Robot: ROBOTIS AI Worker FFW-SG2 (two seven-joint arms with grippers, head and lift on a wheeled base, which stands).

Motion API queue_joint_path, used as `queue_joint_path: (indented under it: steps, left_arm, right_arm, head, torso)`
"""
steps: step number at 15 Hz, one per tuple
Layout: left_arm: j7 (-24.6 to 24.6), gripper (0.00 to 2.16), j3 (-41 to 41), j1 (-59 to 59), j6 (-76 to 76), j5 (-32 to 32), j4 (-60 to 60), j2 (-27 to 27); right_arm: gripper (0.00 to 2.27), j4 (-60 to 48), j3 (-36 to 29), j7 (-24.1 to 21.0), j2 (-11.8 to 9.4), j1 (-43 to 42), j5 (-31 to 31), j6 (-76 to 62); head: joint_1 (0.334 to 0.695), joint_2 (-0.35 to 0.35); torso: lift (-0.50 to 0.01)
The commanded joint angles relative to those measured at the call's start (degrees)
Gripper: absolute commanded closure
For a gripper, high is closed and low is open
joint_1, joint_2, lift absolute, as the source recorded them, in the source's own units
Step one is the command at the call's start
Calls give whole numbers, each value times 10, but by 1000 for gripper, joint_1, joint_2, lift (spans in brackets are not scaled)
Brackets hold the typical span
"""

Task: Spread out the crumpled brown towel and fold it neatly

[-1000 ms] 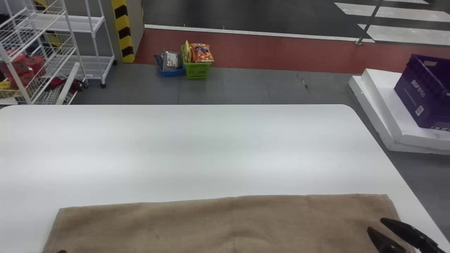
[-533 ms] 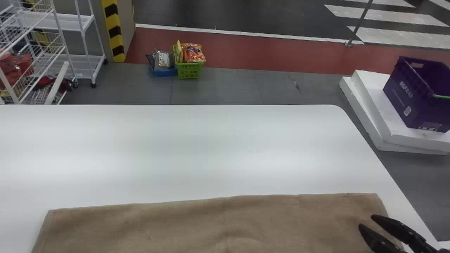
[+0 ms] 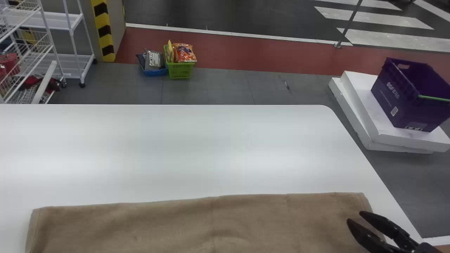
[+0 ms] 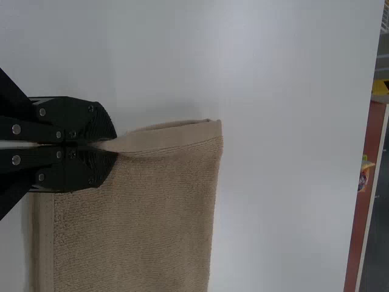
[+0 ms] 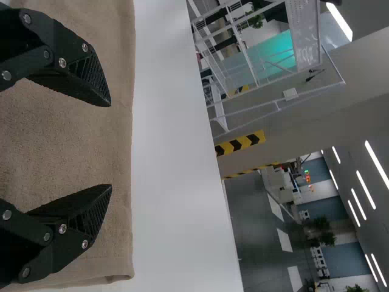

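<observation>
Fingers pressed together, the left gripper pinches the hemmed edge of a brown towel near one of its corners, the cloth drawn to a narrow pleat where the two tips meet. At the robot's right, the right gripper holds its own fingers spread wide above the towel's right end, with bare air between the tips (whether either one touches the cloth, the pictures do not settle). The towel lies spread out across the near part of a white table, its far edge running nearly straight from left to right and a few soft ripples crossing the middle. Beyond the table, on gray flooring, a green basket packed with bright snack bags stands just beside a blue basket. Off to the right, a purple crate rests on stacked white slabs, while white wire shelving holding red items stands at the left, near a pillar banded in yellow and black. White road stripes mark the dark pavement at the upper right.
</observation>
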Motion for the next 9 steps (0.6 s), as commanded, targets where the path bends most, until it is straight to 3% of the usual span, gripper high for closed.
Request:
queue_joint_path:
  steps: [1,9]
  left_arm:
    - [-3,1561,8,0,1,11,-13,-1]
    - [-4,1565,36,5,73,97,-93,-1]
  right_arm:
    - [427,18,5,-7,-2,-13,7,-9]
    - [427,19,74,-62,3,-20,48,-41]
  head:
    - [695,-201]
    - [695,-178]
  torso:
    - [-126]
    - [-126]
